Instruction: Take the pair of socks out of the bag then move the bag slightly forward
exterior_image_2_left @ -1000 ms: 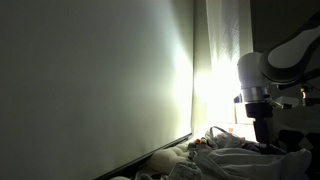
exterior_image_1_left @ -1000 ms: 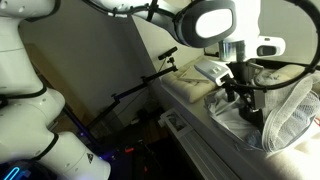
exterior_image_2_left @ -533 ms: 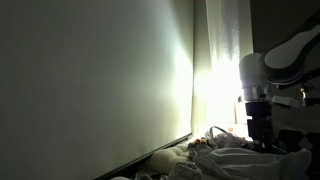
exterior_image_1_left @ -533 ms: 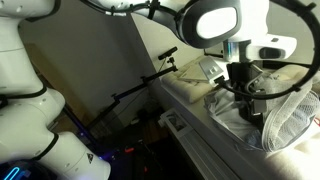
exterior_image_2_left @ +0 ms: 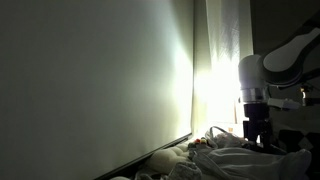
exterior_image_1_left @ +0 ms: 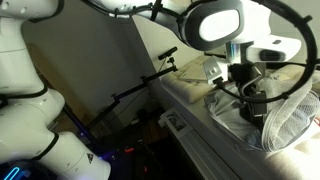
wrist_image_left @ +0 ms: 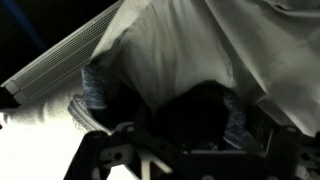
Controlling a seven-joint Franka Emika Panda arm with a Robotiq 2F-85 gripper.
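Note:
The bag (exterior_image_1_left: 291, 122) is a white-grey mesh sack, lying at the right end of the bed. In the wrist view its pale fabric (wrist_image_left: 190, 40) drapes over a dark opening. At that opening's right edge shows a mottled blue-grey fingertip. My gripper (exterior_image_1_left: 253, 103) hangs over the bag's near side with its jaws apart and nothing between them. In the dim exterior view the gripper (exterior_image_2_left: 256, 137) stands just above the rumpled fabric. In the wrist view the fingertips show as two mottled blue-grey patches, one on the left and one on the right.
Cream folded cloths (exterior_image_1_left: 203, 70) lie behind the gripper on the bed. A white slatted edge (wrist_image_left: 60, 62) runs along the left of the wrist view. A black stand (exterior_image_1_left: 140, 88) leans beside the bed. A bright curtain (exterior_image_2_left: 220, 70) backs the scene.
The gripper has shifted a little toward the bag and slightly lower. Its jaws stay open.

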